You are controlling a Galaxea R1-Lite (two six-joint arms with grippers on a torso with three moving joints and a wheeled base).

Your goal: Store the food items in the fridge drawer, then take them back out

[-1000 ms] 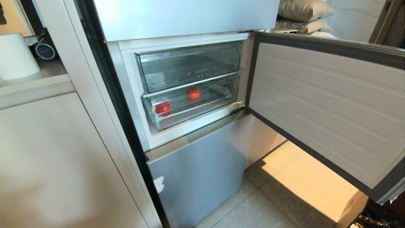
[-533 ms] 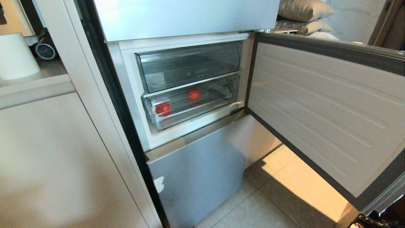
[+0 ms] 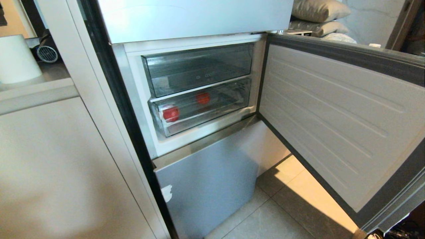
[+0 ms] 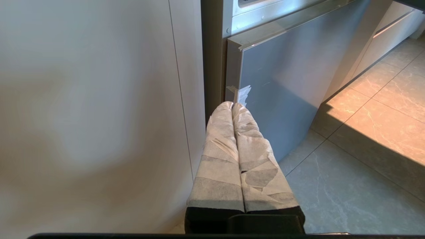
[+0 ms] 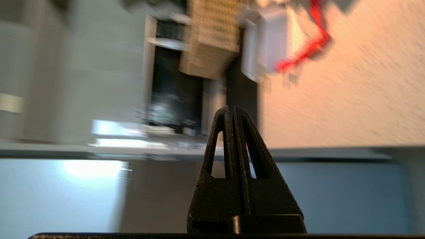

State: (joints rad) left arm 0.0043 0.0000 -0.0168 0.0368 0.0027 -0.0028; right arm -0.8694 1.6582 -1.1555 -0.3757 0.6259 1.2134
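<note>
Head view: both food items (image 3: 171, 113) (image 3: 202, 98) lie in the pushed-in fridge drawer (image 3: 202, 109), fridge door (image 3: 335, 116) swung open, no arm visible; left wrist view: left hand (image 4: 232, 105) closed, empty, low beside the lower fridge panel (image 4: 282, 83); right wrist view: right hand (image 5: 231, 109) closed, empty, background blurred

I judge this a domestic kitchen. I see a pale-blue glossy fridge (image 3: 206, 186) built in beside flush cream cabinet panels (image 3: 59, 172), its door (image 3: 335, 113) swung open on two clear drawers (image 3: 199, 68). The floor (image 3: 265, 222) is large grey stone-look tile, lit by warm sunlight. A cream table (image 3: 36, 91) to the left carries a white cylindrical vessel (image 3: 15, 59). Cushions (image 3: 318, 13) lie stacked behind the fridge, suggesting a lived-in home.
</note>
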